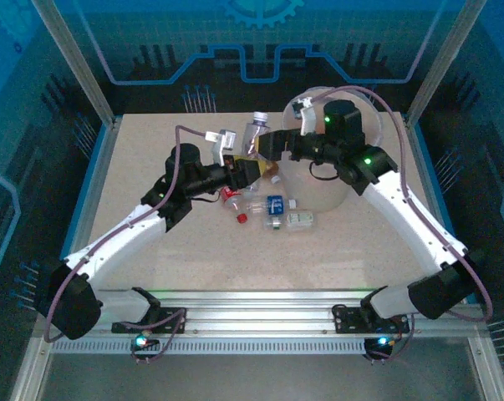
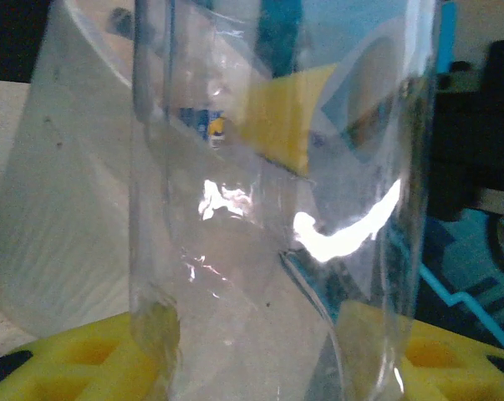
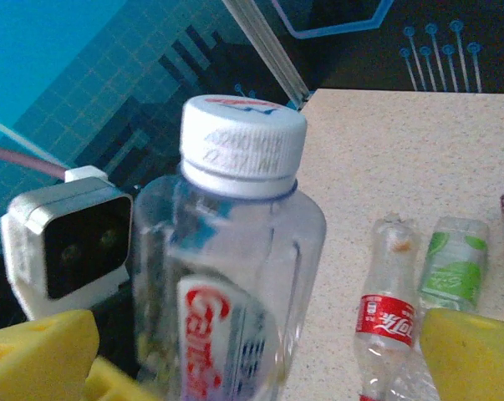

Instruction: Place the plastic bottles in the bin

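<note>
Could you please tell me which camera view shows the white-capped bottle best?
The right wrist view: the bottle is close, its cap and red label plain. The top view shows it small and distant. The left wrist view gives its clear wall very near, blurred and glary.

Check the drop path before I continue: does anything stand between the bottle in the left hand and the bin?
Yes: the open right hand, its fingers either side of the bottle, and its arm lie between that bottle and the bin. The left hand grips the bottle.
</note>
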You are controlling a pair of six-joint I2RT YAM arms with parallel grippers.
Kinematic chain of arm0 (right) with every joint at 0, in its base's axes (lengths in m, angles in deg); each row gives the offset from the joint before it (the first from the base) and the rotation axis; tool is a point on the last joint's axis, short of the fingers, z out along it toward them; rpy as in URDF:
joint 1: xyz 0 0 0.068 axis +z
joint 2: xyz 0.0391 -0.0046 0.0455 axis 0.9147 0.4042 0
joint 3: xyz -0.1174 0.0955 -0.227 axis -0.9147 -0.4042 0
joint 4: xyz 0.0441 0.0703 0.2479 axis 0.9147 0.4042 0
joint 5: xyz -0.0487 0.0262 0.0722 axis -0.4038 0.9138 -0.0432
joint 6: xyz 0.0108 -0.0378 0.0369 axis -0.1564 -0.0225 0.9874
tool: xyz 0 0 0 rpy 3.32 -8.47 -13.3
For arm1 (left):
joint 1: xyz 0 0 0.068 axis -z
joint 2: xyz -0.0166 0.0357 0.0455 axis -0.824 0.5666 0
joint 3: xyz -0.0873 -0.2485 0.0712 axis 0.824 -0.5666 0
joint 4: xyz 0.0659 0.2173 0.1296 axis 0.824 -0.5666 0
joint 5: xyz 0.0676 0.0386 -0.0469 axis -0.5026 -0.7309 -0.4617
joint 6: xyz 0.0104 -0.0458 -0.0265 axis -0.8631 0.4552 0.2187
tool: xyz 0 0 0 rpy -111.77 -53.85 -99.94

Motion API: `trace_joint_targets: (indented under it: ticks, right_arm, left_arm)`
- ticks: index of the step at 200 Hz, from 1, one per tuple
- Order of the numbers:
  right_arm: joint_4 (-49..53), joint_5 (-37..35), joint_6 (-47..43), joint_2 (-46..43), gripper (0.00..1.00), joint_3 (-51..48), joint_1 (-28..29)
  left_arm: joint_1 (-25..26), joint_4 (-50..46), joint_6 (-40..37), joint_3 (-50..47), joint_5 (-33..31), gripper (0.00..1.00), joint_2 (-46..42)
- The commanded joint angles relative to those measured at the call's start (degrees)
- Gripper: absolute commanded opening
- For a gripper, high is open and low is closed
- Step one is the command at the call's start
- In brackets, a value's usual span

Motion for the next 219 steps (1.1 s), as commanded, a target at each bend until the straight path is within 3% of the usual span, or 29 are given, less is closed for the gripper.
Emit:
trace_joint_targets:
  ticks: [1, 52, 78, 97, 108, 130, 219]
  right_arm:
    - [-1.9, 2.3, 0.9, 2.3, 0.99, 3.4, 1.2]
    - [-2.6, 4.0, 2.2, 5.6, 0.90, 5.7, 1.9]
    - [-2.4, 4.3, 2.3, 6.2, 0.75, 6.3, 2.0]
    - [-1.7, 3.4, 2.0, 5.9, 0.61, 6.3, 2.0]
    - [-1.1, 2.7, 1.7, 5.7, 0.56, 6.5, 1.9]
    - [1.0, 0.6, 0.3, 5.2, 0.54, 7.6, 1.9]
    - [17.3, -16.6, -12.0, 6.7, 0.50, 27.1, -4.1]
  left_arm:
    - [1.0, 4.5, 1.0, -0.3, 2.6, 0.53, -0.2]
    - [1.9, 4.9, 0.2, 0.2, 2.8, 0.54, 0.3]
    - [1.9, 4.9, 0.2, 0.4, 2.3, 0.55, 0.9]
    - [1.9, 4.6, 0.1, 0.4, 1.6, 0.64, 1.0]
    - [1.9, 4.3, -0.1, 0.4, 1.1, 0.76, 0.9]
    - [1.9, 3.6, -0.5, 0.2, -0.4, 0.99, 0.3]
    - [1.9, 1.2, -4.6, -5.2, -9.5, 0.99, -7.2]
